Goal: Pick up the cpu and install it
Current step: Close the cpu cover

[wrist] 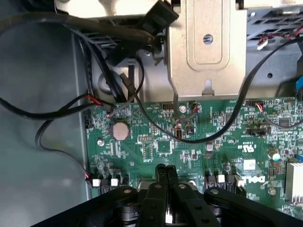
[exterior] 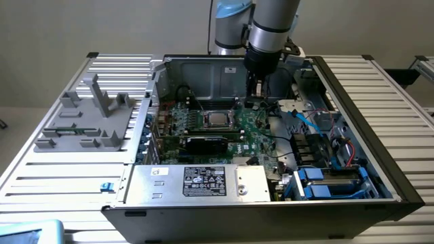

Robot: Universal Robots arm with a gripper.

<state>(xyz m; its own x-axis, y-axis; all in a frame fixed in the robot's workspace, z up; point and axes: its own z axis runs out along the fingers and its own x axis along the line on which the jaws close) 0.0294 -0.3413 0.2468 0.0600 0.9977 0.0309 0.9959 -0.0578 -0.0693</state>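
Hand (wrist: 166, 171) fully closed over motherboard (wrist: 142, 124)

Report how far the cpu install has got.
Done, it seems: the cpu lies in the socket on the green board inside the case, not on the grey fixture. In hand: nothing visible; the gripper is shut above the board, to the exterior view's right of the socket. Left: whether the cpu is fully seated cannot be told.

black cables (wrist: 94, 22) draped over motherboard (wrist: 156, 142), metal bracket (wrist: 203, 71) close beside
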